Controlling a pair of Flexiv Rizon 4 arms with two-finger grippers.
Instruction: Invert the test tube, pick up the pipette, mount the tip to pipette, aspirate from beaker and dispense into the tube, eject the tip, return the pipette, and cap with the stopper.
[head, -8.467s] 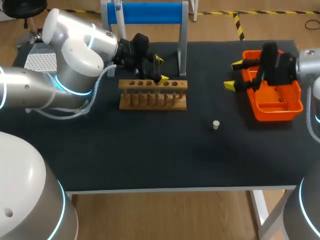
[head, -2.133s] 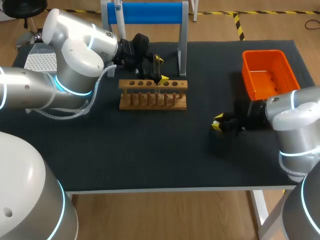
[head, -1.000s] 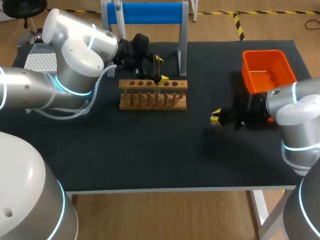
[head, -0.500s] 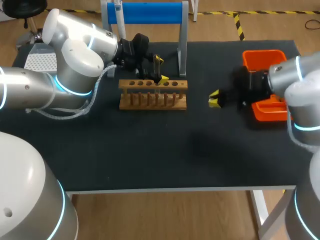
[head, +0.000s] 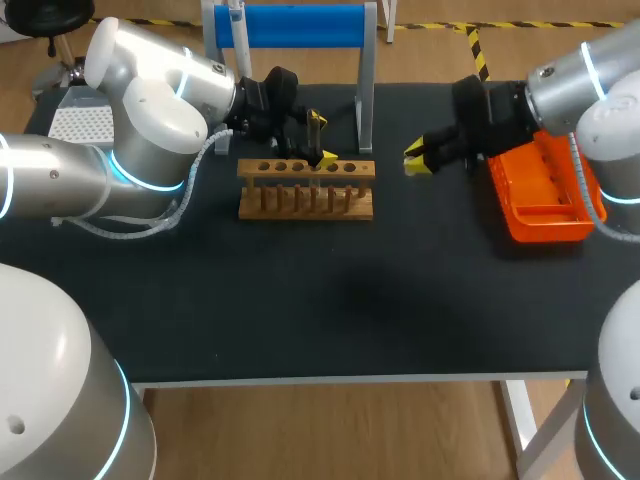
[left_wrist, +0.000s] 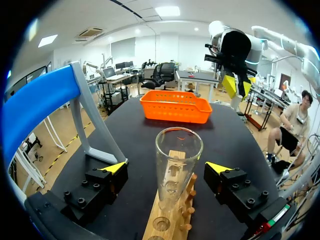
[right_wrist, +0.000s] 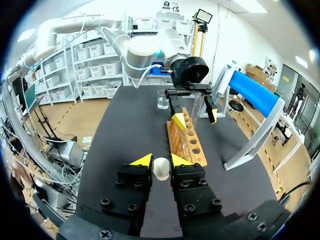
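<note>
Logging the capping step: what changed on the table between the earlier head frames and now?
The right gripper went from over the orange basket down to the stopper lying on the table, shut on it, lifted it and carried it toward the wooden rack. Unchanged: the left gripper stays open around the test tube standing in the rack; rack and basket are in place.

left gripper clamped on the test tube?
No: in the left wrist view the left gripper is open, the test tube standing between its fingers with a gap on each side.
</note>
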